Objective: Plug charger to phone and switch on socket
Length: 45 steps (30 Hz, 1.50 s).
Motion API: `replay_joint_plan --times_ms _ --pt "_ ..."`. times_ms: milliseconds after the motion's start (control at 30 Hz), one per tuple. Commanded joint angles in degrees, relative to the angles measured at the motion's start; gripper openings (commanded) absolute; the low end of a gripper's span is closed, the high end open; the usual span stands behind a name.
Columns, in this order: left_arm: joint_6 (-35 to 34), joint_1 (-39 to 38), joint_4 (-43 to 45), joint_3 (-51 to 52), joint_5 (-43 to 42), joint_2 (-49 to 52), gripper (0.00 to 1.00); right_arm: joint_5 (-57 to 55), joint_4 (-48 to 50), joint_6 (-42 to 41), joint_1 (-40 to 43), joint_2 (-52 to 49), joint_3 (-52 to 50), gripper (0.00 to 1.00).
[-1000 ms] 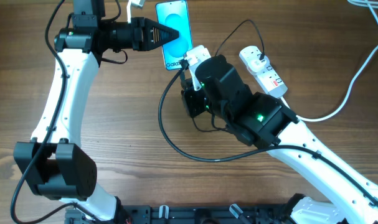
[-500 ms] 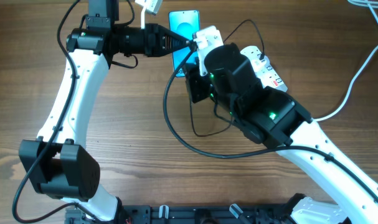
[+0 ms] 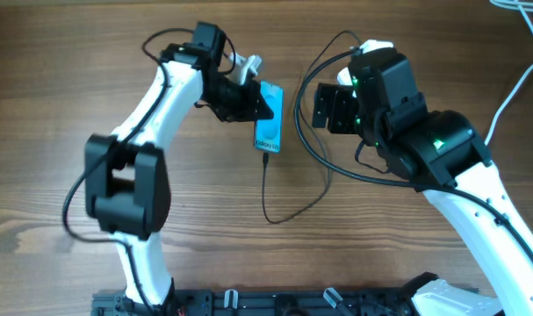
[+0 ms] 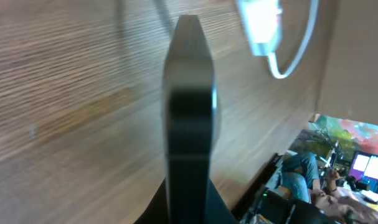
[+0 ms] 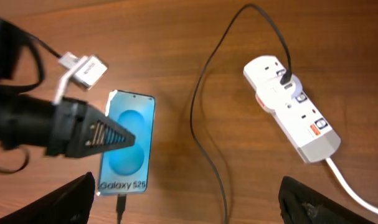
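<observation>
The phone [image 3: 270,132] shows its teal "Galaxy" screen [image 5: 129,171], and my left gripper [image 3: 259,104] is shut on its upper part. In the left wrist view the phone [image 4: 190,112] stands edge-on between the jaws. The charger [image 3: 268,197], a thin black cable, has its connector [image 5: 121,204] at the phone's bottom edge. From there it loops across the wood to a plug in the white socket [image 5: 294,109]. My right gripper [image 3: 334,110] hovers open between phone and socket, its fingertips [image 5: 58,202] far apart with nothing between them. In the overhead view the right arm hides the socket.
The socket's thick white cord [image 3: 512,83] runs off toward the table's right edge. A small white connector on a cable [image 5: 84,68] hangs by the left wrist. Bare wood lies below the cable loop.
My right gripper has opened, let go near the phone's bottom edge and drawn back to the right. The left gripper has carried the phone down and right from the table's far edge.
</observation>
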State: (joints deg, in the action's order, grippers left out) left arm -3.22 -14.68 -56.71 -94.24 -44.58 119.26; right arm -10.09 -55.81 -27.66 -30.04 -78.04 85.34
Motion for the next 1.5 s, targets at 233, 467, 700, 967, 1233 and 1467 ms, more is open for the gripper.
replay_joint_plan --times_ms 233,467,700,967,1233,1467 --pt "1.51 0.55 3.34 -0.15 3.82 9.42 0.04 0.98 -1.07 -0.83 0.07 0.13 0.42 0.97" --pt "1.49 0.59 4.63 -0.11 7.45 11.72 0.19 1.14 -1.33 -0.83 0.07 0.13 0.42 1.0" --pt "1.27 1.73 2.58 -0.37 11.69 11.37 0.53 0.98 -2.34 -2.54 4.39 -0.35 0.42 1.0" --pt "1.29 10.58 -5.79 -9.31 13.33 -5.77 1.0 1.16 -0.9 -0.87 25.14 -14.71 0.42 1.0" --pt "1.31 13.84 -2.71 -9.27 24.09 -16.22 1.0 5.73 12.48 6.49 33.73 -28.44 0.42 1.0" --pt "1.31 13.84 -2.71 -9.27 24.11 -16.2 1.0 13.38 12.39 6.05 34.18 -37.94 0.42 1.0"
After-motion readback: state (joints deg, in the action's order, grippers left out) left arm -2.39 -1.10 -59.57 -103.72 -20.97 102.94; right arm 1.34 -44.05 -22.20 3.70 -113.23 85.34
